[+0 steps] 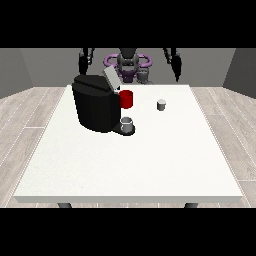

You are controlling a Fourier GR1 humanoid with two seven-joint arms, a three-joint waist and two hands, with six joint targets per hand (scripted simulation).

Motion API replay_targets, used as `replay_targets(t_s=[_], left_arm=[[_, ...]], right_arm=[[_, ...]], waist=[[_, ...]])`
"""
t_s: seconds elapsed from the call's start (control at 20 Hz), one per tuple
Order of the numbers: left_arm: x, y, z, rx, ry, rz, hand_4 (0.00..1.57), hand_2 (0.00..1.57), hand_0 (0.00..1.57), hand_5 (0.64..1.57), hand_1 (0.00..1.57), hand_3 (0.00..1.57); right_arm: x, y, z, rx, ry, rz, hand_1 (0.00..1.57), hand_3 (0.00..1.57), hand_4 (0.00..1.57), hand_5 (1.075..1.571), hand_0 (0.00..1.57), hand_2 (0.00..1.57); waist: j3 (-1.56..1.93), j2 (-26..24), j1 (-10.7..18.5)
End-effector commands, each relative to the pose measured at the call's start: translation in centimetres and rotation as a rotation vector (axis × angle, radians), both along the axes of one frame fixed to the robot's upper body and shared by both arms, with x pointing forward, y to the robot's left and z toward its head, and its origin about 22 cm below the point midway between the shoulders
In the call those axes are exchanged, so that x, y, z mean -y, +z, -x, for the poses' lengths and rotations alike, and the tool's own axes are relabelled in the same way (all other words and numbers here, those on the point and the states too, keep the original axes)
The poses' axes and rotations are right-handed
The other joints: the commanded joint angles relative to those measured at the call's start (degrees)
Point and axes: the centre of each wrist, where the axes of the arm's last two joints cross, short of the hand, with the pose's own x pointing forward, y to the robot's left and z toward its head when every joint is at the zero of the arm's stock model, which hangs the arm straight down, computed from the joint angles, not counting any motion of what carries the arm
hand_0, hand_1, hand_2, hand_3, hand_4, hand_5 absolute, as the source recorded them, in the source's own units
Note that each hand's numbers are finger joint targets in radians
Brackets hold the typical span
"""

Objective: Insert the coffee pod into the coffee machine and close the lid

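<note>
Front view, read from the view's left to its right. The white table [125,165] fills most of the view; wood-plank floor [22,120] on either side, grey walls behind. The hand at the view's left [83,64] hangs beyond the table's far edge, off the surface and well apart from every object; too small and dark to read, so whether its fingers are open or closed I cannot tell. Next, the black coffee machine [95,105] stands upright on the table's left-centre portion, with its grey lid [111,79] raised and tilted up towards the robot, so the lid is open. Just beside the machine's right side, near the top, a red cup-shaped part [126,99] shows. Below it, a small grey cup [127,123] sits on the machine's low base at its front right. Further right, the coffee pod [161,104], small and grey-white, stands upright on the bare table, apart from the machine and not inserted. The robot's torso [128,62] is centred behind the far edge. The hand at the view's right [176,70] also hangs past the far edge, clear of the table and apart from the pod; finger state cannot be told.
</note>
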Motion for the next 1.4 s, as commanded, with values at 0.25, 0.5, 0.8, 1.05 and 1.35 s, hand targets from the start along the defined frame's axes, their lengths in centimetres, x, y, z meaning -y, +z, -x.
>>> replay_targets(t_s=[0.25,0.5,0.8,1.05,1.35], left_arm=[[3.1,-0.7,1.9,0.151,-0.16,0.097,0.24,0.0,0.0,1.571,0.0,0.0],[0.6,-0.3,1.1,0.112,-0.158,-0.096,0.21,0.0,0.0,1.571,0.0,0.0],[-2.3,2.8,-3.6,0.053,-0.12,-0.192,0.0,0.0,0.0,1.571,0.0,0.0],[-4.2,2.2,-5.9,-0.013,-0.114,-0.201,0.0,0.0,0.0,1.571,0.0,0.0],[-6.4,1.3,-7.7,-0.066,-0.086,-0.242,0.0,0.0,0.0,1.571,0.0,0.0]], right_arm=[[3.6,-1.8,0.3,-0.081,-0.044,-0.015,0.0,0.0,0.13,1.571,0.0,0.0],[0.4,-2.0,0.8,0.056,-0.2,-0.085,0.0,0.0,0.18,1.571,0.0,0.0],[-0.6,-0.2,-1.1,0.134,-0.151,-0.088,0.0,0.0,0.16,1.571,0.0,0.0],[-1.2,2.3,-2.6,0.163,-0.097,-0.106,0.0,0.0,0.19,1.571,0.0,0.0],[-0.4,2.7,-3.2,0.173,-0.094,-0.122,0.0,0.0,0.28,1.571,0.0,0.0]], waist=[[-0.13,-3.2,2.17],[-0.13,-3.61,-1.25],[-0.12,0.77,-3.77],[-0.15,4.22,-6.11],[-0.14,5.64,-6.15]])
